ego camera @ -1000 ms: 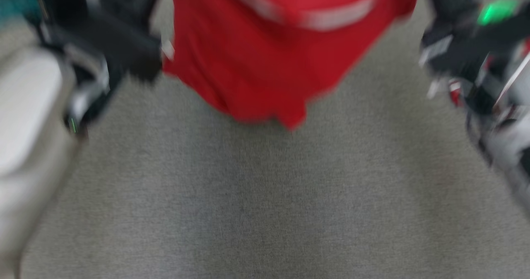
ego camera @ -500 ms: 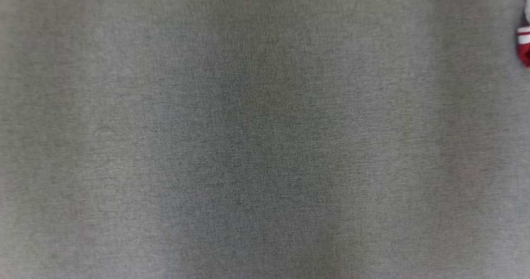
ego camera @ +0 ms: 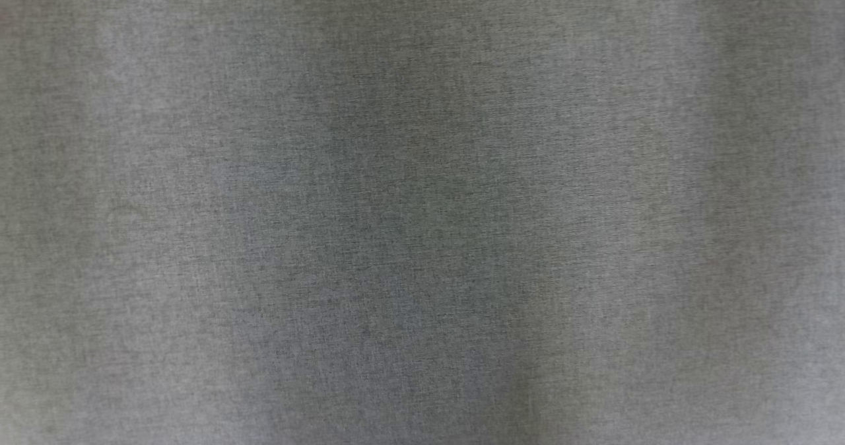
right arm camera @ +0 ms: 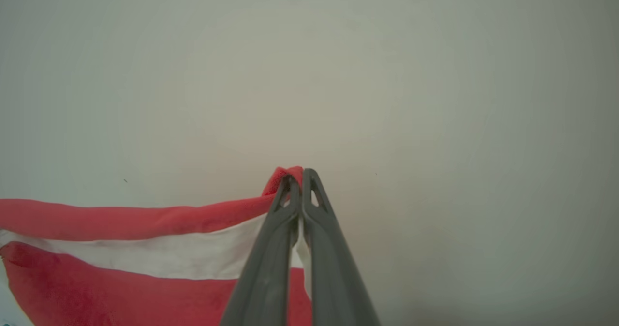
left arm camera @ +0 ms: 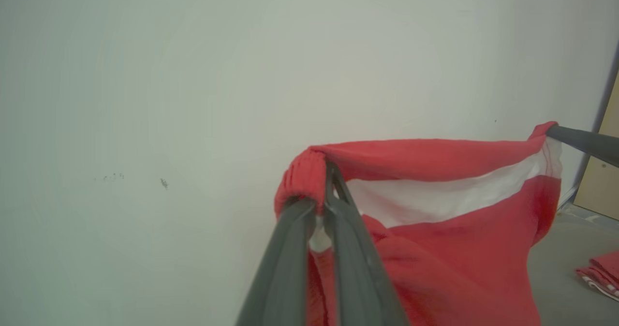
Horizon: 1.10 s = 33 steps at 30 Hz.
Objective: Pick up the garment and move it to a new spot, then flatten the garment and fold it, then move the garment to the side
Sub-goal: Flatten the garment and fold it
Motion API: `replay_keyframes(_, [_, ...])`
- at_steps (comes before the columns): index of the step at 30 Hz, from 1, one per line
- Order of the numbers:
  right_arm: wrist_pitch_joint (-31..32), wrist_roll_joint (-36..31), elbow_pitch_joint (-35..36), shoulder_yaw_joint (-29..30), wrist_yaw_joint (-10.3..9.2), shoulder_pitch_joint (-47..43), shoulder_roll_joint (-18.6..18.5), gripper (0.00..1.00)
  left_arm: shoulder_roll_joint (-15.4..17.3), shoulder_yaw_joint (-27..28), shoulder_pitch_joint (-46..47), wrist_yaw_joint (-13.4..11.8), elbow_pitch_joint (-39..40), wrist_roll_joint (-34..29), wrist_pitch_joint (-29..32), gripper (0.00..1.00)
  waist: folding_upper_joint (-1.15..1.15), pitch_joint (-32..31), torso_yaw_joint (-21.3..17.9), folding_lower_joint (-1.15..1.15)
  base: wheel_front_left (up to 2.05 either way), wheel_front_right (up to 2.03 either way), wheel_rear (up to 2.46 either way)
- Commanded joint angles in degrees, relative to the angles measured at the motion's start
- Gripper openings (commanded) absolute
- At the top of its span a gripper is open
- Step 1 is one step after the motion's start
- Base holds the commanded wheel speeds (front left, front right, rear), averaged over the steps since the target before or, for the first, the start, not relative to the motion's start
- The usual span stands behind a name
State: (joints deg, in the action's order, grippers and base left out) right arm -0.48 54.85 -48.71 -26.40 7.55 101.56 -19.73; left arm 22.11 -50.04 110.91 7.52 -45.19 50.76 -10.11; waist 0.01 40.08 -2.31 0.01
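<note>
The garment (left arm camera: 459,248) is red with a broad white stripe, and it hangs in the air, stretched between my two grippers in front of a pale wall. In the left wrist view my left gripper (left arm camera: 326,177) is shut on a ribbed red edge of it. The far corner is pinched by my right gripper (left arm camera: 551,130), which reaches in from that view's right edge. In the right wrist view my right gripper (right arm camera: 299,173) is shut on a red corner of the garment (right arm camera: 121,219), and the cloth runs off to the left.
Grey carpet (ego camera: 422,207) spreads across the head view. A bare pale wall (left arm camera: 145,98) stands behind the hanging cloth. Another folded red cloth (left arm camera: 602,273) lies on the floor at the left wrist view's lower right, near a tan panel (left arm camera: 604,181).
The head camera has swung, so the red garment and both arms have left its picture and plain carpet has taken their place. Both grips stay shut.
</note>
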Motion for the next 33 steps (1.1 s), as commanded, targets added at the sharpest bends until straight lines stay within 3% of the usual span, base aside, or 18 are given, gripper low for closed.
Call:
replay_keyframes(1, [0.1, 0.7, 0.0, -0.1, -0.16, -0.7, 0.2, 0.0, 0.2, -0.2, -0.2, -0.1, 0.0, 0.9, -0.4, 0.0, -0.01, 0.0, -0.2, -0.01, 0.0, 0.0, 0.0])
replay_keyframes(10, [1.4, 7.9, 7.8, -5.5, -0.16, -14.6, -1.6, 0.0, 4.3, -6.2, -14.2, -0.1, 7.4, 5.8, -4.4, 0.0, -0.01, -6.0, -0.7, -0.01, 0.0, 0.0, 0.0])
replay_keyframes(13, [1.0, 11.6, 14.1, -7.8, -0.16, -25.7, -3.8, 0.0, 7.3, -2.8, -26.1, -0.6, 13.8, 6.7, -5.1, 0.0, -0.01, -10.3, -0.7, -0.01, 0.0, 0.0, 0.0])
replay_keyframes(18, [0.1, 15.6, 21.1, -9.5, -0.16, -39.8, -7.3, 0.0, 9.9, 4.6, -45.2, -5.1, 25.5, 2.6, -5.0, 0.0, -0.01, -14.7, -0.7, -0.01, 0.0, 0.0, 0.0])
replay_keyframes(24, [-1.6, 19.0, 26.9, -10.1, -0.16, -54.9, -10.8, 0.0, 9.0, 10.8, -67.1, -9.0, 37.8, -3.4, -5.1, 0.0, -0.01, -19.3, -0.4, -0.01, 0.0, 0.0, 0.0])
replay_keyframes(27, [-2.2, 20.1, 29.1, -10.2, -0.16, -61.8, -12.1, 0.0, 8.2, 11.7, -75.8, -9.5, 41.0, -6.4, -5.1, 0.0, -0.01, -21.4, -0.2, -0.01, 0.0, 0.0, 0.0])
replay_keyframes(33, [-3.4, 22.7, 32.8, -9.8, -0.16, -75.3, -14.5, 0.0, 5.8, 10.1, -88.9, -7.9, 42.2, -10.9, -5.1, 0.0, -0.01, -25.3, 0.9, -0.01, 0.0, 0.0, 0.0])
